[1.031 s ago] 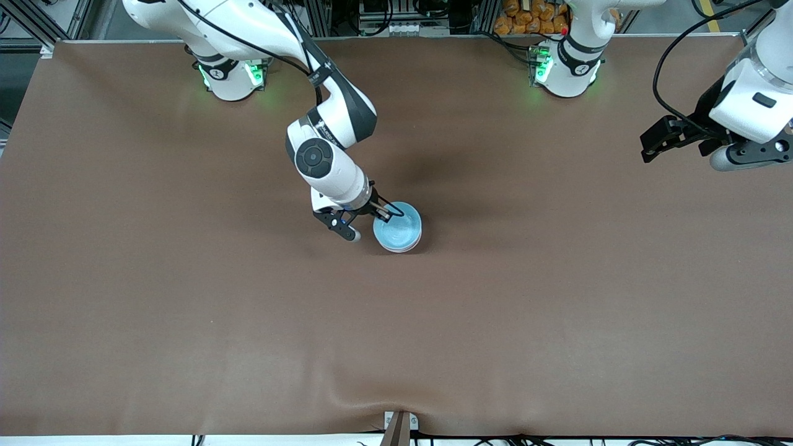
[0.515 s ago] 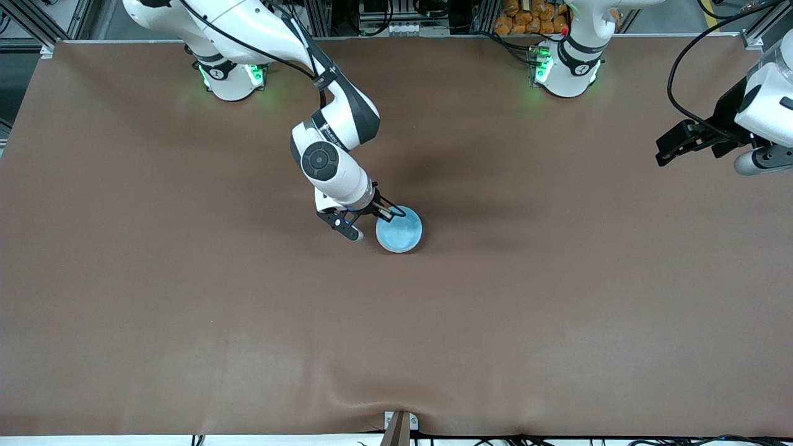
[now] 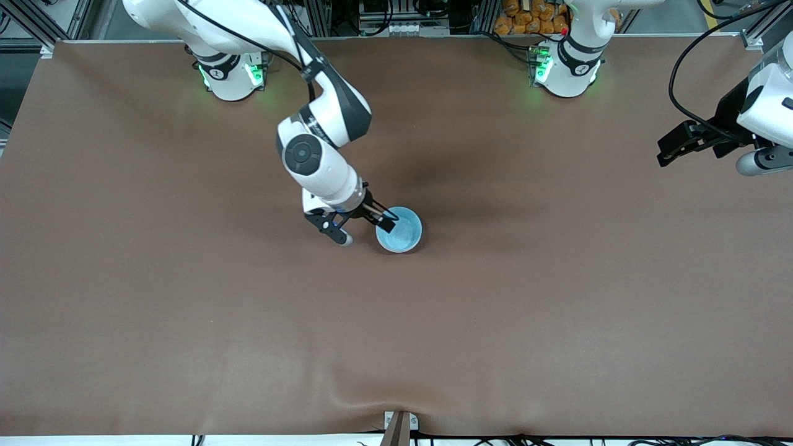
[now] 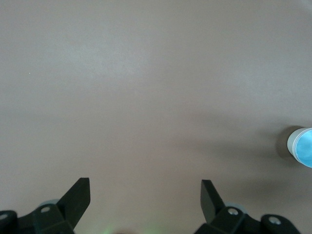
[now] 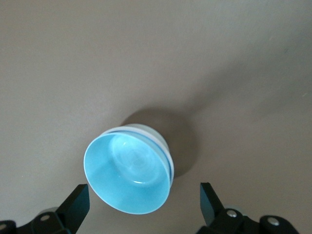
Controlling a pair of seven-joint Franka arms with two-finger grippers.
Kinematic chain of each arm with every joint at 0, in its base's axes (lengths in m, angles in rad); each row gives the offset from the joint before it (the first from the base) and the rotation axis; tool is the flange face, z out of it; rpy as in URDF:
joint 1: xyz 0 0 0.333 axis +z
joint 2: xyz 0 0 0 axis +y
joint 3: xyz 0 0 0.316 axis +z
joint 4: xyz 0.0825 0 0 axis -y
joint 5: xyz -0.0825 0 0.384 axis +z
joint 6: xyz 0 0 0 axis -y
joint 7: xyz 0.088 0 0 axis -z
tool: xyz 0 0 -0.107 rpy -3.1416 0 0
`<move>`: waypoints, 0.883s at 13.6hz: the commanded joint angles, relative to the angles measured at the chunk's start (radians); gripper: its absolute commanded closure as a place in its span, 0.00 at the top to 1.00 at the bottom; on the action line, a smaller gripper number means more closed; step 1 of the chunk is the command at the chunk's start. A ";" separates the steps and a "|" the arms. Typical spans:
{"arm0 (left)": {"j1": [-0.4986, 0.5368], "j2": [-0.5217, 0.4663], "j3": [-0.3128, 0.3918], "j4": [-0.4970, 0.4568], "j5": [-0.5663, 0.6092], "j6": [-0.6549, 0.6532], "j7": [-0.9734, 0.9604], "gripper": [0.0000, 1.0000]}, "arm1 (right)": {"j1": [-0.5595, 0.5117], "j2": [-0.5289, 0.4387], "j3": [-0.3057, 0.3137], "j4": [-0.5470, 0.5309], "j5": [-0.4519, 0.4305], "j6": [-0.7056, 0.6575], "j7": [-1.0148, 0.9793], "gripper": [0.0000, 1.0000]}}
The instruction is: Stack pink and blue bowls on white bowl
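The brown table point(image 3: 557, 322) is the largest thing in view, a plain mat that runs under both arms.

The right arm point(image 3: 316, 158) reaches from its base down to the middle of the table. The right gripper point(image 3: 365, 226) hangs over the rim of the bowl stack, on the side toward the right arm's end of the table. Its fingers point(image 5: 75, 202) stand wide apart and grip nothing; in the right wrist view the stack sits between and just ahead of the two tips, touching neither.

The left arm point(image 3: 765, 105) waits at its own end of the table, well apart from the stack. The left gripper point(image 4: 145, 192) is spread open and empty over bare mat, and the stack shows small at the edge of the left wrist view.

The blue bowl point(image 3: 399, 229) is on top, upright, nested in the bowls under it. Below its rim the right wrist view shows a thin pale rim and then the white bowl point(image 5: 153, 134) as the outer wall of the stack, standing on the table. Whether that thin rim is the pink bowl cannot be told.

No readable writing or label shows on the bowls or the mat; the dark band on the right arm's wrist carries lettering too small to read.
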 commanded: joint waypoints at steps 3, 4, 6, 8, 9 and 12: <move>0.007 -0.017 -0.002 -0.032 0.001 0.002 -0.006 1.00 | -0.187 -0.133 0.004 -0.015 0.002 -0.267 -0.338 1.00; 0.007 -0.025 -0.002 -0.038 0.001 0.002 -0.007 1.00 | -0.230 -0.152 0.004 -0.017 0.002 -0.310 -0.411 1.00; 0.007 -0.044 -0.003 -0.060 0.003 0.008 -0.007 1.00 | -0.328 -0.181 0.004 -0.017 0.002 -0.390 -0.577 1.00; 0.031 -0.058 -0.002 -0.078 0.006 0.019 0.013 1.00 | -0.434 -0.204 0.004 -0.018 0.002 -0.460 -0.796 1.00; 0.042 -0.064 -0.005 -0.078 0.008 0.019 0.016 1.00 | -0.491 -0.219 0.004 -0.018 0.001 -0.479 -0.879 1.00; 0.045 -0.063 -0.005 -0.078 0.018 0.024 0.050 1.00 | -0.585 -0.284 0.003 -0.020 -0.083 -0.499 -1.025 1.00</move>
